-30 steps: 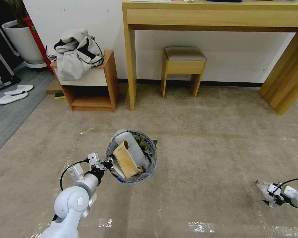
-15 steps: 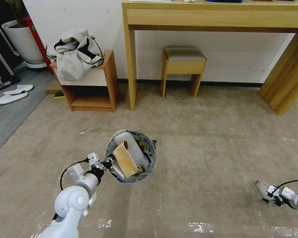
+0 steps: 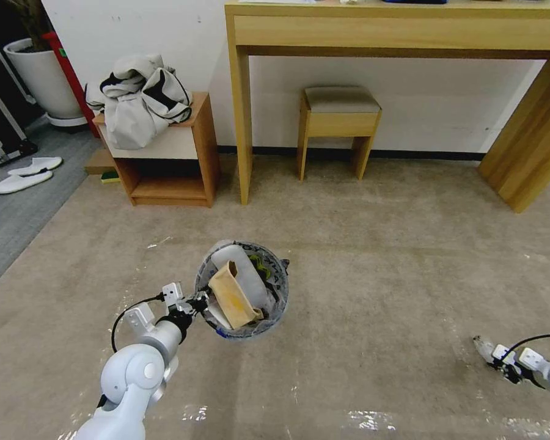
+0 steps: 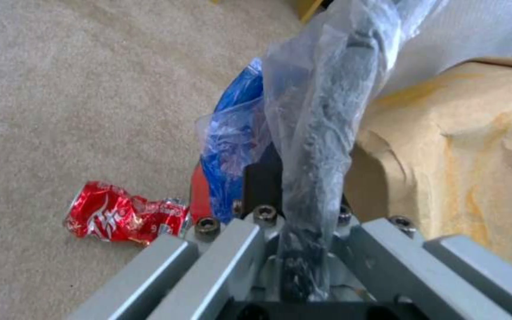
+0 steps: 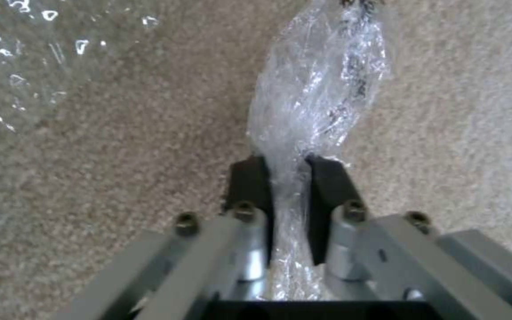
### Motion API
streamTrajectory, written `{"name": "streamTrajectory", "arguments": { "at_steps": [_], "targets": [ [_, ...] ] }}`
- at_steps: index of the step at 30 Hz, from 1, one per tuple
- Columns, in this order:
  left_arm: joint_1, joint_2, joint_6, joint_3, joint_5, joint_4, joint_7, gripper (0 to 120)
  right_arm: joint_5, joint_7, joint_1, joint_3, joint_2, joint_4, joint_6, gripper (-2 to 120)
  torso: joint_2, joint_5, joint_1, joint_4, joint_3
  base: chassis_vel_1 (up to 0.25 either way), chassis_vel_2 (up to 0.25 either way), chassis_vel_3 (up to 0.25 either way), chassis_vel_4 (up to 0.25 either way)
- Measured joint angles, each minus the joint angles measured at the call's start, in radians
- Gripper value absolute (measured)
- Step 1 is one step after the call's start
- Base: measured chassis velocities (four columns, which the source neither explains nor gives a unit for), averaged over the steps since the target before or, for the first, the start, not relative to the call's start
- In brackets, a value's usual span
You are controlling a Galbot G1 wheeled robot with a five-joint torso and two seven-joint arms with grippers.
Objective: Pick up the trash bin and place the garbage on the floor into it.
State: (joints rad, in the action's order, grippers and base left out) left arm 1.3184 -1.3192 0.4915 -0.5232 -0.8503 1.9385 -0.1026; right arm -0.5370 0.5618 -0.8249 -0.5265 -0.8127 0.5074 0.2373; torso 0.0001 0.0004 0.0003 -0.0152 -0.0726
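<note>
Beige carpet (image 3: 379, 275) — crushed red can (image 4: 122, 213) on it

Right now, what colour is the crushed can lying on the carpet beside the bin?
Red with white lettering; the crushed can shows best in the left wrist view.

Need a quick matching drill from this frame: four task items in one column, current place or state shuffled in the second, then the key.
Things
1. trash bin
2. clear plastic wad
3. red soda can
4. brown cardboard scrap

Places or states
A. lying crushed on the carpet
B. sticking up inside the bin
C. pinched in the right gripper
D. held by its rim in the left gripper

Pairs: 1-D, 2-C, 3-A, 4-B
</note>
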Motion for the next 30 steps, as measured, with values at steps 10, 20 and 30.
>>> {"name": "streamTrajectory", "arguments": {
  "at_steps": [10, 20, 30],
  "targets": [
    [0.021, 0.003, 0.003, 0.008, 0.007, 0.017, 0.0, 0, -0.001, 0.003, -0.032, -0.063, 0.014, 0.075, 0.054, 0, 0.0, -0.0002, 0.0, -0.0001, 0.0, 0.0, 0.0, 0.0, 0.0],
    [0.031, 0.022, 0.008, -0.004, -0.002, 0.036, -0.007, 0, 0.058, 0.037, -0.042, -0.124, 0.04, 0.182, 0.123, 0, 0.0, -0.0005, 0.0, -0.0001, 0.0, 0.0, 0.0, 0.0, 0.0],
    [0.036, 0.019, 0.01, -0.002, -0.007, 0.053, -0.011, 0, 0.327, 0.112, -0.13, -0.135, 0.069, 0.407, 0.144, 0, 0.0, -0.0006, 0.0, -0.0001, 0.0, 0.0, 0.0, 0.0, 0.0]
  ]
}}
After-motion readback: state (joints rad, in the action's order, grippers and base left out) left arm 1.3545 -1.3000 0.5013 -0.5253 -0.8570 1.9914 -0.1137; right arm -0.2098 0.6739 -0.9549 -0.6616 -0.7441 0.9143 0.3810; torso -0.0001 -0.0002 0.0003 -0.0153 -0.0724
